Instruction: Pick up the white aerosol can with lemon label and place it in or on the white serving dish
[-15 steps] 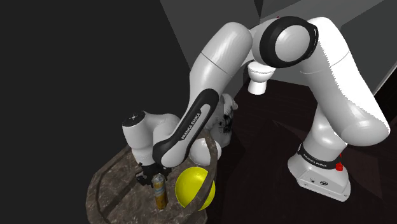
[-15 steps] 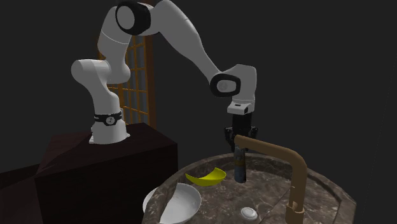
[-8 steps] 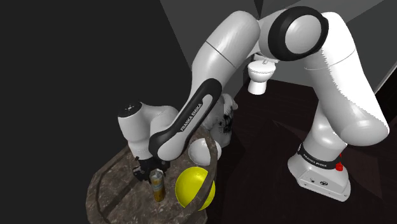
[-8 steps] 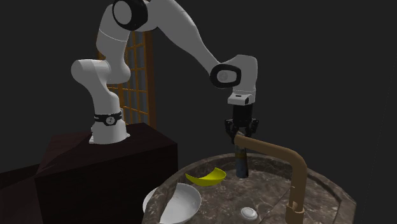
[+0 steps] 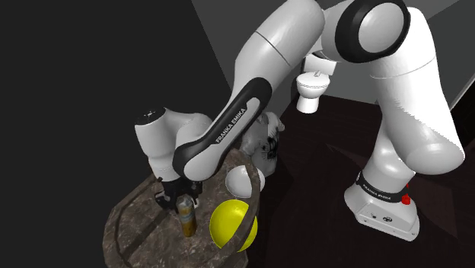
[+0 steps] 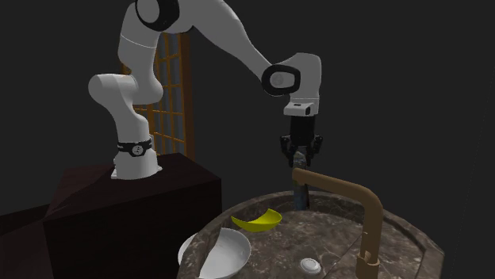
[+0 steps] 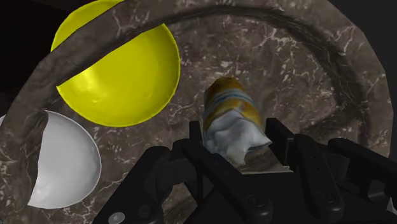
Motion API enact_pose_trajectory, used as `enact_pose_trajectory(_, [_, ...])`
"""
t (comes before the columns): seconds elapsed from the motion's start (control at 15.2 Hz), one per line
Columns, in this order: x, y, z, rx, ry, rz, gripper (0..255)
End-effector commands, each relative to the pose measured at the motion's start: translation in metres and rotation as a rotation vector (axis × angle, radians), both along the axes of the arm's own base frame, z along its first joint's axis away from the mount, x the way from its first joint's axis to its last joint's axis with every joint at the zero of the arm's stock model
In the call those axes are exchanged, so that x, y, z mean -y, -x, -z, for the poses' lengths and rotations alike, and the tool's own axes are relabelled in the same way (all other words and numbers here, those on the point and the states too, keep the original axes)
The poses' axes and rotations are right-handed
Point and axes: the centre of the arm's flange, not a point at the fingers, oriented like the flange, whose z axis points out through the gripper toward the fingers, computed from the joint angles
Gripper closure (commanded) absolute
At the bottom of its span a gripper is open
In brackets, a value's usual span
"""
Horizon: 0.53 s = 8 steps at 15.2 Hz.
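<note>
Aerosol can (image 7: 231,108) hangs clasped by its cap between the fingers (image 7: 284,145).

**A:** What crowds the claw (image 6: 301,152)?

**B:** The brass-coloured angular tap (image 6: 353,193) on the round dark marble counter (image 6: 416,242). In the second exterior view its spout end crosses in front of the white and yellow spray can (image 6: 299,200) clasped in the claw. Whether they touch, I cannot tell.

**A:** And toward the dishes?

**B:** The counter's raised rim (image 7: 286,25) curves through there. The 2 dishes, a glossy yellow bowl (image 7: 118,76) and a plain white serving dish (image 7: 63,159), sit across it, just beside each other. The arm's white forearm (image 5: 221,141) hangs over the white one in the shoulder view.

**A:** Open room?

**B:** Bare marble beyond the can, and 1 small round drain (image 6: 308,265) near the tap's foot.
</note>
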Motion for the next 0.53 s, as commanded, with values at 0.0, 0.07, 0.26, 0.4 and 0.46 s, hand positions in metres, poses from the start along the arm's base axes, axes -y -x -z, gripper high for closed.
enact_pose_trajectory(0.0, [0.000, -0.001, -0.011, 0.000, 0.000, 0.000, 255])
enact_pose_trajectory(0.07, [0.000, -0.001, -0.016, 0.000, 0.000, 0.000, 255])
enact_pose_trajectory(0.26, [0.000, -0.001, -0.032, 0.000, 0.000, 0.000, 255])
enact_pose_trajectory(0.4, [0.000, -0.001, -0.042, 0.000, 0.000, 0.000, 255])
enact_pose_trajectory(0.46, [0.000, -0.001, -0.042, 0.000, 0.000, 0.000, 255])
